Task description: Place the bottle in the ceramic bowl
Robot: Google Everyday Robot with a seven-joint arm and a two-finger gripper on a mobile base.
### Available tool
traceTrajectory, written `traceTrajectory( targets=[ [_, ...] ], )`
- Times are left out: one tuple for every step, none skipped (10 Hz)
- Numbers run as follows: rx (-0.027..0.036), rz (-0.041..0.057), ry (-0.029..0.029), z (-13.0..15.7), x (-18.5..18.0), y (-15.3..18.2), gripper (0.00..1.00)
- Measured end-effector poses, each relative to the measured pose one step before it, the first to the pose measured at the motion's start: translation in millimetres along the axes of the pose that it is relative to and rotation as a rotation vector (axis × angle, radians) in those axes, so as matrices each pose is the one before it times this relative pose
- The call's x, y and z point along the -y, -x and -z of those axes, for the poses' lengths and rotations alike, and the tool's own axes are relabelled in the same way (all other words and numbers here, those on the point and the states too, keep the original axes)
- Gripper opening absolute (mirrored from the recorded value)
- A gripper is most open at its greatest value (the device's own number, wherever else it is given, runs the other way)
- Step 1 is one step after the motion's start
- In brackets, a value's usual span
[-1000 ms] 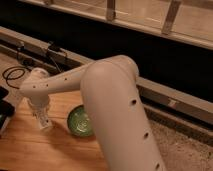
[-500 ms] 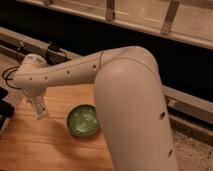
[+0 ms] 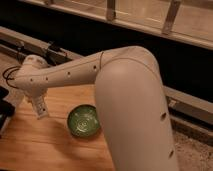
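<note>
The green ceramic bowl (image 3: 84, 121) sits empty on the wooden table, with a speckled lighter green inside. My arm reaches from the right across to the left. The gripper (image 3: 36, 101) points down at the far left, mostly hidden under the white wrist. It is shut on the small white bottle (image 3: 41, 110), which hangs tilted just above the table. The bottle is to the left of the bowl, about a bowl's width from its rim.
The wooden tabletop (image 3: 30, 147) runs along the bottom left. A dark object (image 3: 4, 110) sits at the left edge, with black cables (image 3: 9, 75) behind it. A metal rail (image 3: 185, 102) and a dark window wall run behind. Speckled floor (image 3: 192, 150) lies to the right.
The bottle has been lifted a little off the table and stays left of the bowl. The arm's elbow has swung up and closer, filling more of the view. The bowl has not moved.
</note>
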Motion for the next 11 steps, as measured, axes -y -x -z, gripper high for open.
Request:
traceTrajectory(
  targets=[
    [0.0094, -0.0323, -0.01973, 1.98, 16.07, -4.07, 0.0],
    [0.01187, -0.03806, -0.0202, 4.61, 18.14, -8.52, 0.0],
    [0.01037, -0.03118, -0.01753, 5.96, 15.76, -11.97, 0.0],
    [0.01139, -0.04062, -0.02246, 8.5, 22.61, -15.88, 0.0],
    [0.00617, -0.03623, -0.02056, 6.43, 21.83, -14.14, 0.0],
    [0.00313, -0.02902, -0.01621, 6.93, 19.27, -15.28, 0.0],
    [0.00238, -0.02318, -0.01273, 2.58, 12.95, -8.79, 0.0],
    [0.00023, -0.02041, -0.01097, -0.01, 9.63, -6.45, 0.0],
    [-0.00017, -0.00871, -0.00439, -0.09, 3.82, -2.51, 0.01],
    [-0.00031, 0.00075, 0.00077, -0.1, -0.78, -0.21, 0.09],
    [-0.00024, 0.00181, 0.00109, -0.08, -1.26, -0.1, 0.18]
  ],
)
